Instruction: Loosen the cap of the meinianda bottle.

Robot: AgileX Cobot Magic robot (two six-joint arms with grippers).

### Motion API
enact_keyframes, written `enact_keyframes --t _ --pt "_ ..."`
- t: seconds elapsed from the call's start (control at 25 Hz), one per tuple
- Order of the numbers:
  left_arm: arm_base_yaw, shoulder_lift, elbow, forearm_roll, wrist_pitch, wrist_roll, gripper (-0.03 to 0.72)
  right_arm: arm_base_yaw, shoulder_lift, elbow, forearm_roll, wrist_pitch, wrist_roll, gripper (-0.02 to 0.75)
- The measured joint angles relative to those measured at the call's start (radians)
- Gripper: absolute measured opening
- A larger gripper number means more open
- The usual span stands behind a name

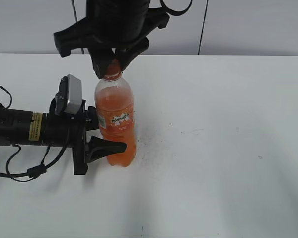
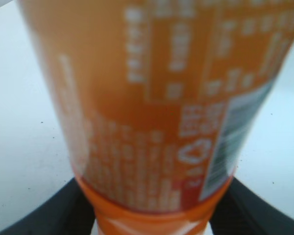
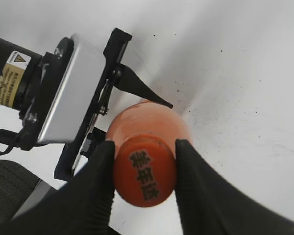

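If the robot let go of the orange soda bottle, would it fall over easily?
Probably fairly tippy: the meinianda bottle is tall and narrow. It looks nearly full, so likely heavy, which may steady it. The left gripper braces it low; the right gripper pinches the cap.

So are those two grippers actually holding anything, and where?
Both hold the meinianda bottle, which stands upright. The left gripper clamps its lower body from the side; the right gripper pinches the cap from above.

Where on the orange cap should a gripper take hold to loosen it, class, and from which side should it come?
Grip the cap on its round side wall, coming from straight above, since the bottle stands upright. The right gripper already has a finger on each side, while the left gripper clamps the body.
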Motion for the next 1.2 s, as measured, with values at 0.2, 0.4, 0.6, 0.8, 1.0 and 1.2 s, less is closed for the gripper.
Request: enact_keyframes --t 0.2,0.4,0.6,0.8,1.0,1.2 --pt "0.000 0.000 0.000 0.001 -0.001 0.000 0.403 0.000 0.000 0.000 0.003 0.001 -0.213 0.275" --pt "0.001 0.000 0.000 0.005 -0.004 0.003 0.403 0.000 0.000 0.000 0.017 0.002 -0.684 0.275" --pt "0.001 0.000 0.000 0.008 -0.004 0.009 0.403 0.000 0.000 -0.003 0.028 0.014 -1.101 0.275" --pt "0.001 0.000 0.000 0.007 -0.004 0.009 0.403 0.000 0.005 -0.008 0.028 0.016 -1.223 0.275" --pt "0.001 0.000 0.000 0.007 -0.003 0.008 0.403 0.000 0.006 -0.009 0.028 0.016 -1.277 0.275" --pt "0.001 0.000 0.000 0.006 -0.002 0.008 0.403 0.000 0.006 -0.010 0.024 0.016 -1.285 0.279"
